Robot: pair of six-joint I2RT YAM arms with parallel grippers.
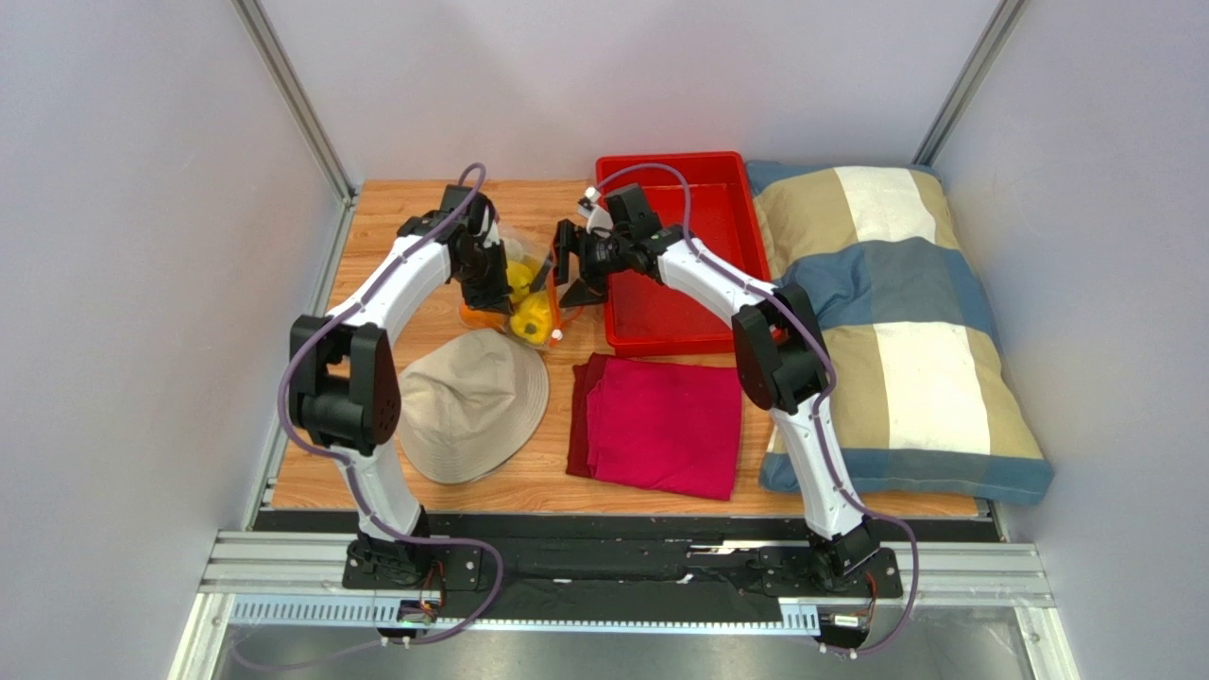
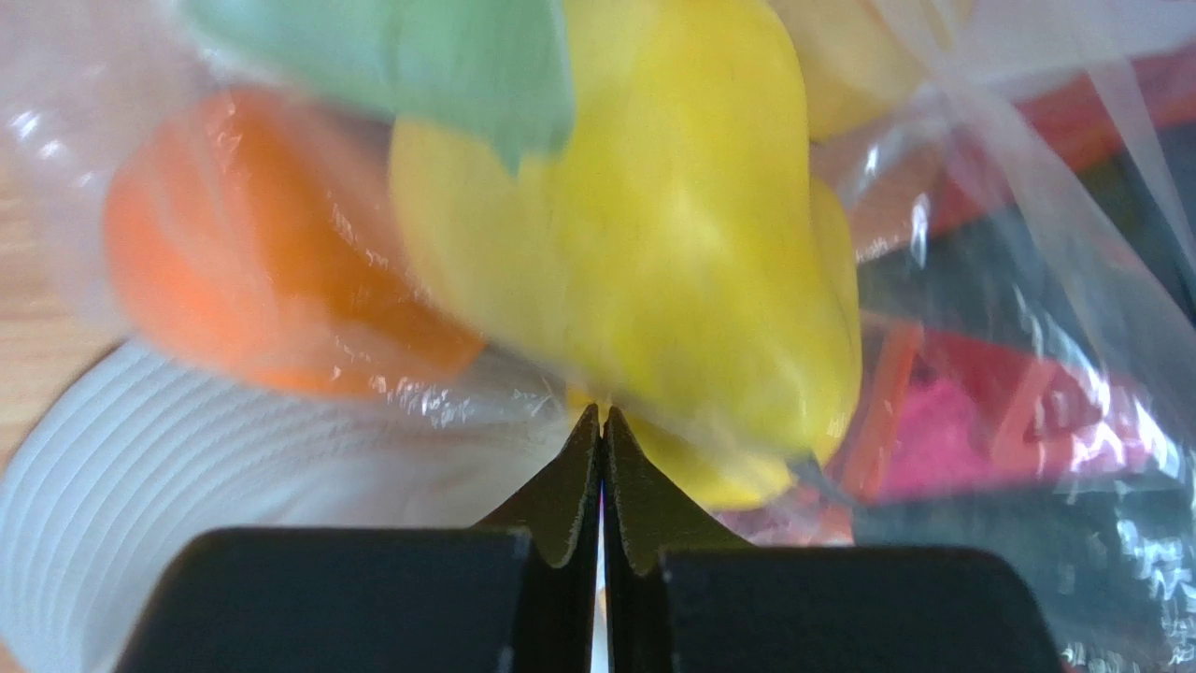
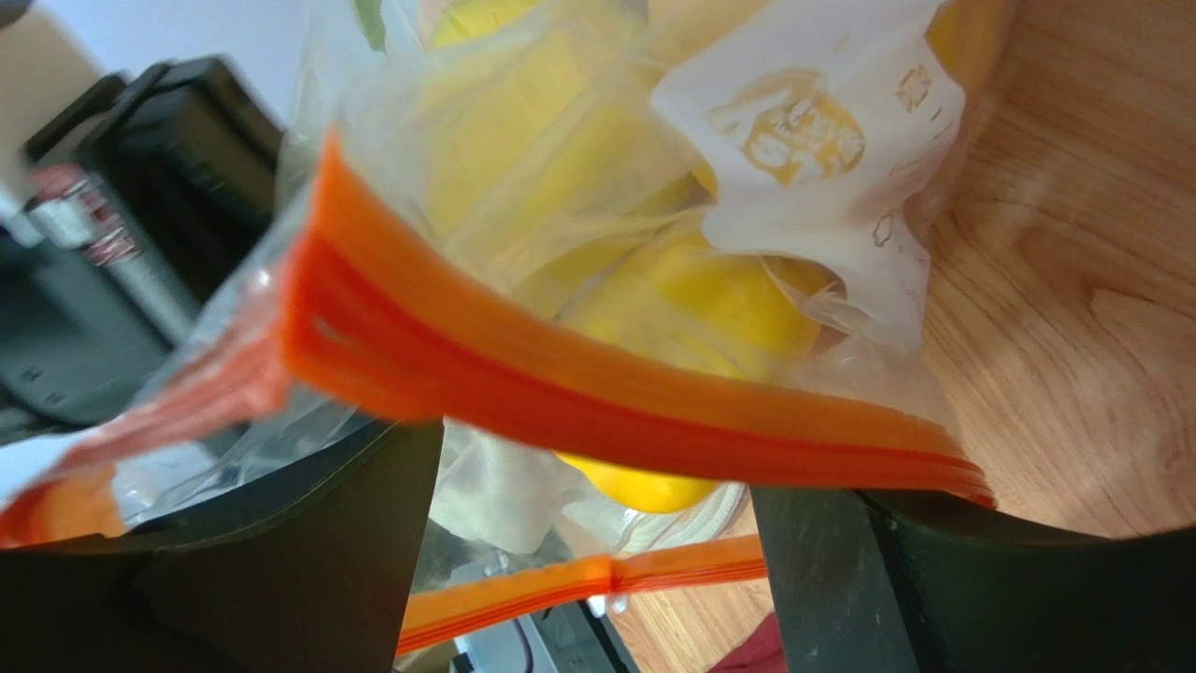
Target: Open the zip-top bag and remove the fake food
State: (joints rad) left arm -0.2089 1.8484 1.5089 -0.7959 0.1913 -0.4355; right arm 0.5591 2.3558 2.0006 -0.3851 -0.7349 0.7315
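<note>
Clear crinkly plastic zip-top bag (image 1: 535, 293) with an orange-red zip strip (image 3: 562, 407): on the far part of the wooden table (image 1: 383, 213), between both arms, just left of the red plastic tray (image 1: 710, 177). Contents: yellow and orange plastic fake food (image 2: 660, 239). The left gripper (image 2: 604, 421) is pressed together on the bag's film. The right gripper (image 3: 597, 470) is spread wide, with the strip crossing between its fingers.
</note>
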